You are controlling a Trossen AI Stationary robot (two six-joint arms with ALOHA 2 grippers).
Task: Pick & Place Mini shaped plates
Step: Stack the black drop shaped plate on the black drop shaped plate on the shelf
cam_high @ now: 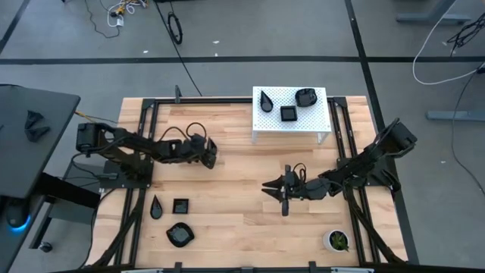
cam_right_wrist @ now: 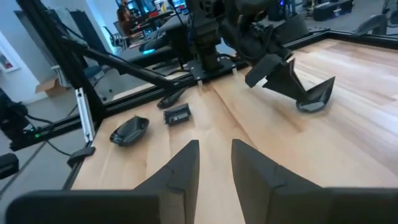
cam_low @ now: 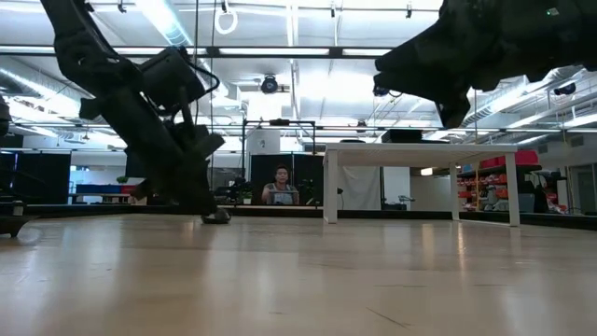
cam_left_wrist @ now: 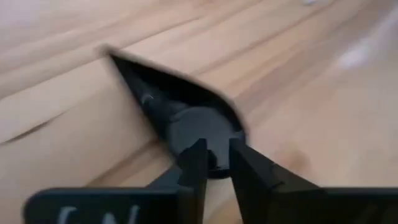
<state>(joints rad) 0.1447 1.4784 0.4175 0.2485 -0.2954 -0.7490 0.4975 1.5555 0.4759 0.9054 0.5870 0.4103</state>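
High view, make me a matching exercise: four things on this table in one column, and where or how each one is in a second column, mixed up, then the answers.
Things:
1. white stand
2. plant pot
3. left tool
4. right tool

Places or states:
A. closing on a teardrop plate
B. carries a square plate and two other black dishes
C. open, with nothing between its fingers
D. stands in a corner of the table, on the right arm's side

Pairs: 1-B, 2-D, 3-A, 4-C

Black teardrop plate (cam_left_wrist: 180, 112), pale wood table (cam_high: 235, 197)
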